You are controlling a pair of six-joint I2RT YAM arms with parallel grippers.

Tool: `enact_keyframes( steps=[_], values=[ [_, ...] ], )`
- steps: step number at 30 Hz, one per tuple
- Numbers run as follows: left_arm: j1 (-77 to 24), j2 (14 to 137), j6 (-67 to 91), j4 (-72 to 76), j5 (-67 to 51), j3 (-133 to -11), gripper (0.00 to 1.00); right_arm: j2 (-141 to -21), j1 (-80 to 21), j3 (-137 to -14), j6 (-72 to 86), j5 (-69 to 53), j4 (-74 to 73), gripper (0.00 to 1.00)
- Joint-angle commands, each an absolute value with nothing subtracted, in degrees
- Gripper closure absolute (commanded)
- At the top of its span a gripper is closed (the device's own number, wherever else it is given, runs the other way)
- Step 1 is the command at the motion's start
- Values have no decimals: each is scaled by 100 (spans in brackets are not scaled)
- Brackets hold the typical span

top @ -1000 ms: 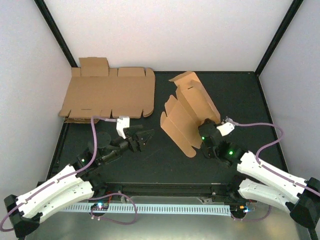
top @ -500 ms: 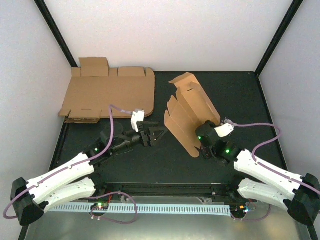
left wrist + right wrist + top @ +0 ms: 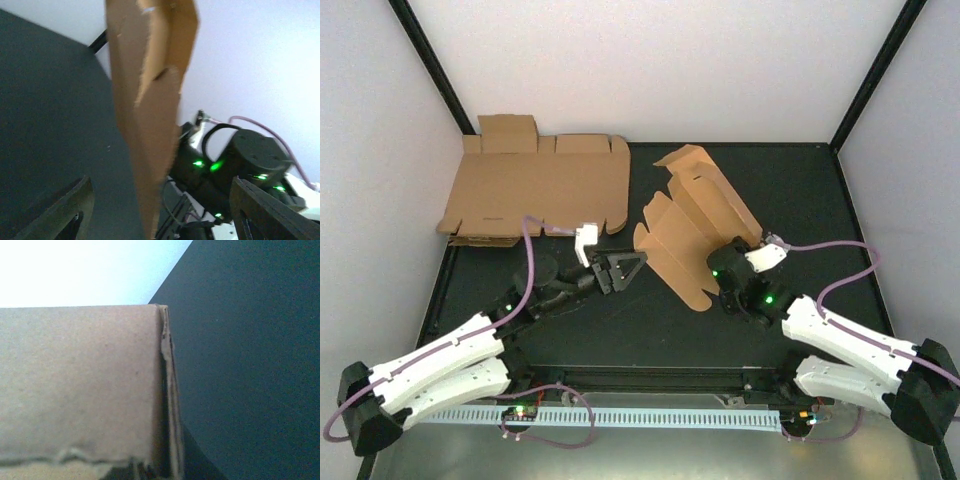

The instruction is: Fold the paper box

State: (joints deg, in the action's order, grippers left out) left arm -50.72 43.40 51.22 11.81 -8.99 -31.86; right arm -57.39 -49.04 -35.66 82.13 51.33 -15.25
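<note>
Right end effector (image 3: 730,268) is pinching the paper box (image 3: 695,225) by its lower right edge. The paper box is standing half-folded at the middle of the bench (image 3: 810,190). Left end effector (image 3: 628,268) is hovering spread just beside its flaps. I am judging it early: panels raised, walls and tabs not yet closed.

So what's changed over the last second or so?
The left gripper reached right toward the half-folded box, open, not gripping it yet. The box shifted slightly left. The right gripper still pinches it; the flat cardboard sheet stayed put.
</note>
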Motion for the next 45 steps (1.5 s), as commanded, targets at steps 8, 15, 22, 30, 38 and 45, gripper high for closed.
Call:
enact_keyframes(
  steps=[8,15,22,30,38,45],
  values=[
    [-5089,5068,5471,1211,-904,-3615,62,-5839,-4872,-3718,8173,5643,-1399,98],
    [-5089,5115,5282,1065,-722,-3726,98,-5996,-4871,-3761,8016,5534,-1277,86],
    [-5081,5005,4817,684,-186,-3925,98,-6043,-4876,-3722,7439,5204,-875,9],
    [-4896,5046,3439,-585,460,-4774,98,-5845,-4875,-3709,6079,3464,-638,1],
    [-4374,5242,2828,-1307,9,-4962,99,-5378,-4874,-3314,3364,1677,-421,1],
    [-4324,5144,1698,-1196,-459,-4615,98,-4651,-4864,-2962,2391,1355,-639,1]
  ],
)
